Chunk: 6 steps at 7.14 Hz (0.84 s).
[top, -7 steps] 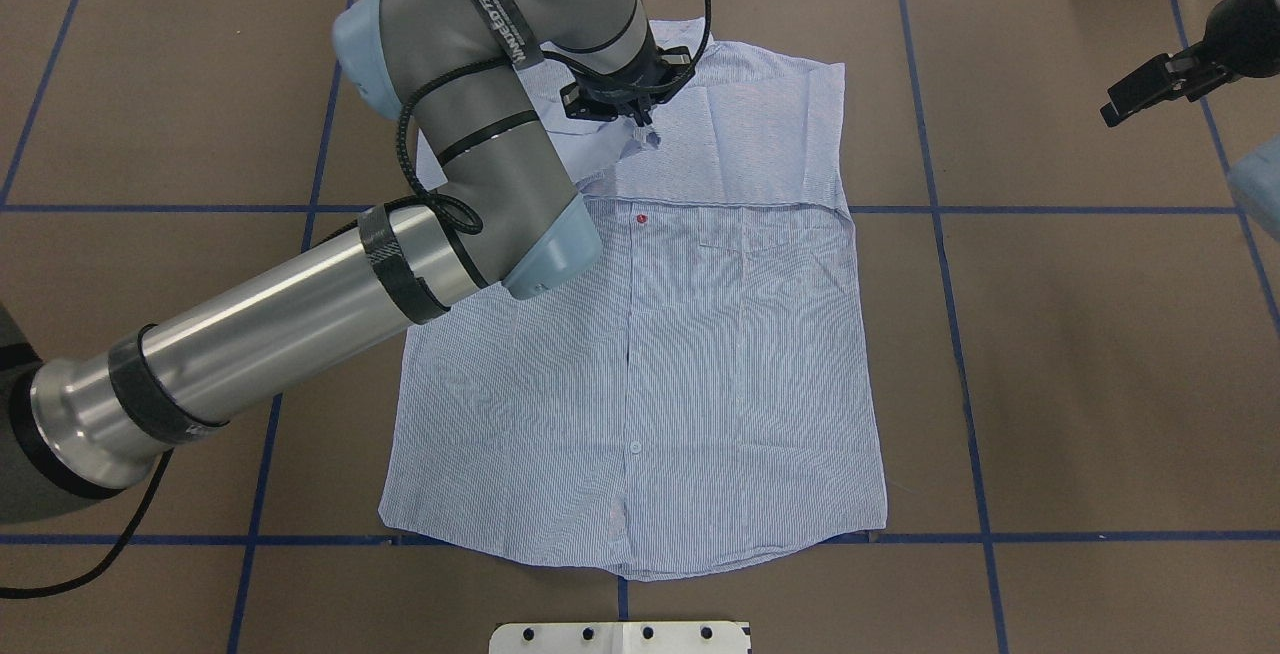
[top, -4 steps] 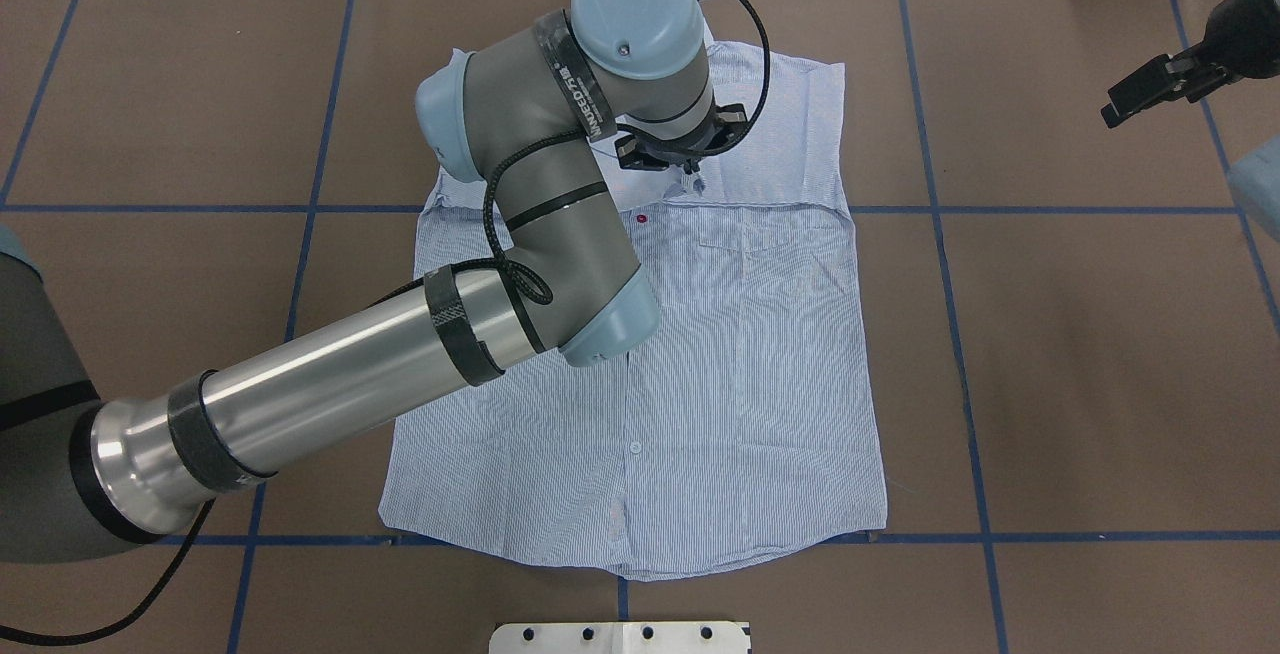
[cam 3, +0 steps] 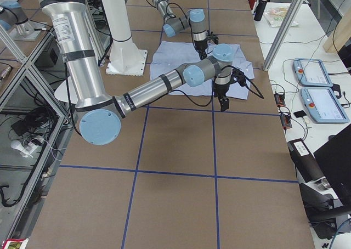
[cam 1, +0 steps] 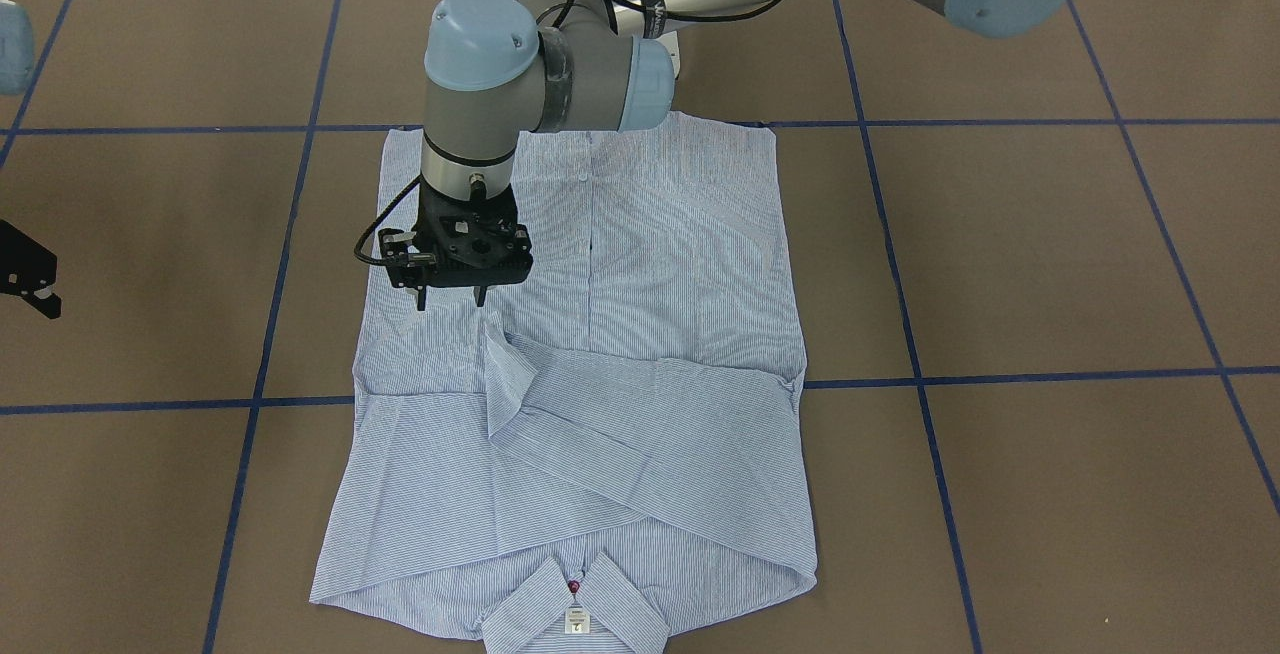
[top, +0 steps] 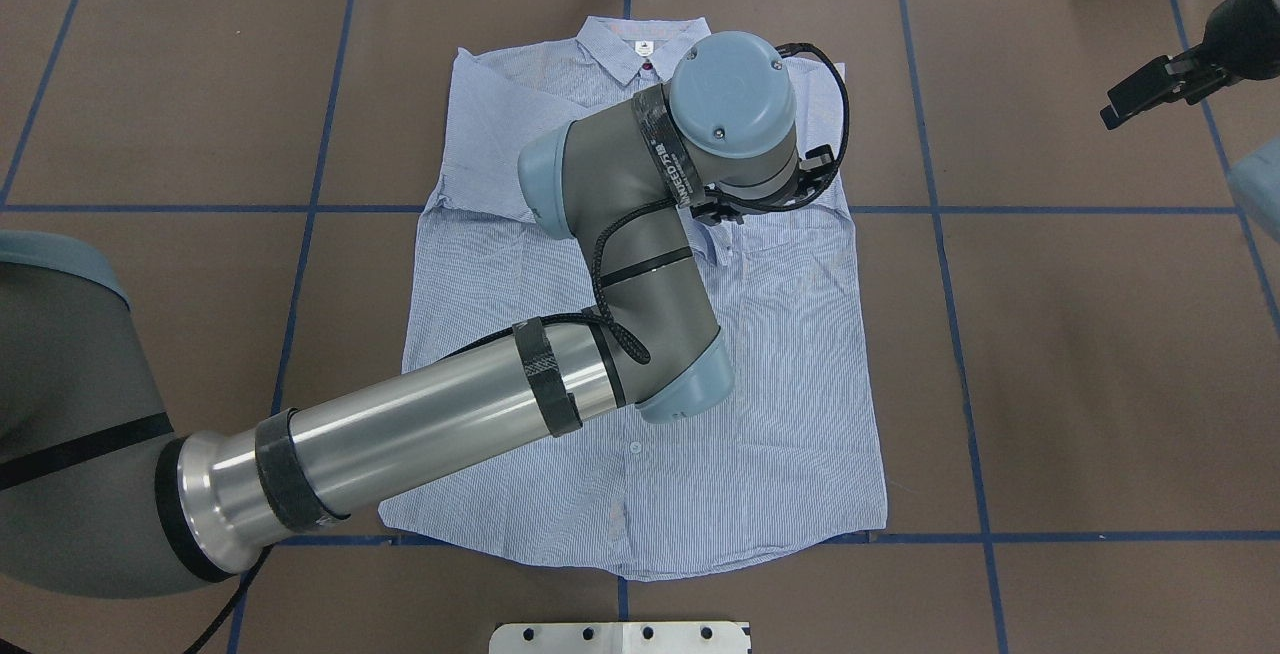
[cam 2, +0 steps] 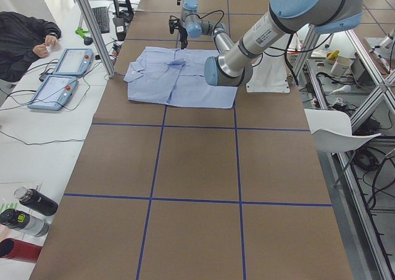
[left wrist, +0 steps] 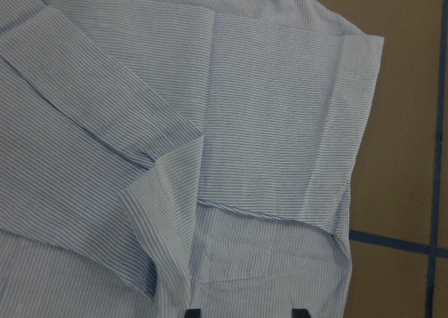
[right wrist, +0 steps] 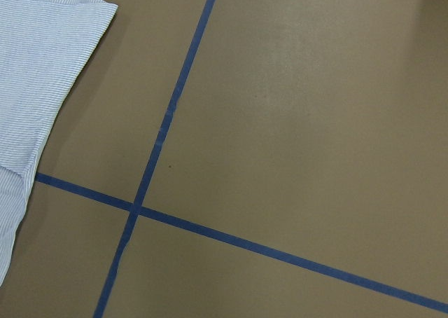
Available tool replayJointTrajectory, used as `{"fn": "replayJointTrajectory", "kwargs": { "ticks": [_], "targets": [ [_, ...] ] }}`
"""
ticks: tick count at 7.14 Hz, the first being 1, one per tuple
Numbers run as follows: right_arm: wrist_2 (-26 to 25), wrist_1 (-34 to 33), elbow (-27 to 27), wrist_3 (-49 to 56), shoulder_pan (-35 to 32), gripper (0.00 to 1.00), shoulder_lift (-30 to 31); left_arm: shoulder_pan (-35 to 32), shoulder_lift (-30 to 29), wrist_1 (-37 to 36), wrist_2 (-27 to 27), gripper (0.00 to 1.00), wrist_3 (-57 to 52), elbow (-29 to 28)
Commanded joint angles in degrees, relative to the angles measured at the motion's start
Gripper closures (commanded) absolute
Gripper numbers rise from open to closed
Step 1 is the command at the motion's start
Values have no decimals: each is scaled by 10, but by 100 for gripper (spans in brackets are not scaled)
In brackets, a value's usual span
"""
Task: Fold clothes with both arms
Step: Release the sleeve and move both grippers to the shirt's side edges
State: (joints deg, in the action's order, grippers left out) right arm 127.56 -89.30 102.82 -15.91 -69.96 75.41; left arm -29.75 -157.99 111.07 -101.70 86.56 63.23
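Note:
The light blue striped shirt [cam 1: 650,234] lies flat, front up, on the brown table, with its collar [cam 1: 575,609] at the far edge from the robot. Both sleeves are folded across the chest, and one cuff [cam 1: 505,354] lies below my left gripper [cam 1: 452,302]. That gripper is open and empty and hovers well above the shirt near the chest pocket [left wrist: 238,262]. In the overhead view the left arm's wrist [top: 735,114] hides it. My right gripper [top: 1112,112] hangs off the shirt at the far right. I cannot tell if it is open.
Blue tape lines [top: 940,234] divide the table into squares. The white base plate [top: 620,637] sits at the near edge. An operator [cam 2: 24,36], teach pendants [cam 2: 62,76] and bottles [cam 2: 31,212] are beside the table's far side.
My left gripper carried the sleeve cuff from near the collar across the chest to the right, opened and let it go. The collar now shows. The right arm has not moved.

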Motion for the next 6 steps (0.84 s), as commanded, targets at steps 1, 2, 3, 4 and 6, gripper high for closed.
{"fn": "replayJointTrajectory", "kwargs": {
  "ticks": [1,2,3,4,6],
  "targets": [
    [1,0,-1,-19,1,0,0,1,1,-2,-3,0,-36,2],
    [0,1,4,-64,6,0,-1,0,20,-7,-4,0,-50,23],
    [0,2,20,-119,23,0,-1,-4,42,-41,-23,0,-85,61],
    [-5,2,49,-195,54,0,-1,-11,73,-86,-28,0,-116,119],
    [-8,2,115,-277,96,0,23,-19,229,-94,-28,0,-171,301]
  ]
}}
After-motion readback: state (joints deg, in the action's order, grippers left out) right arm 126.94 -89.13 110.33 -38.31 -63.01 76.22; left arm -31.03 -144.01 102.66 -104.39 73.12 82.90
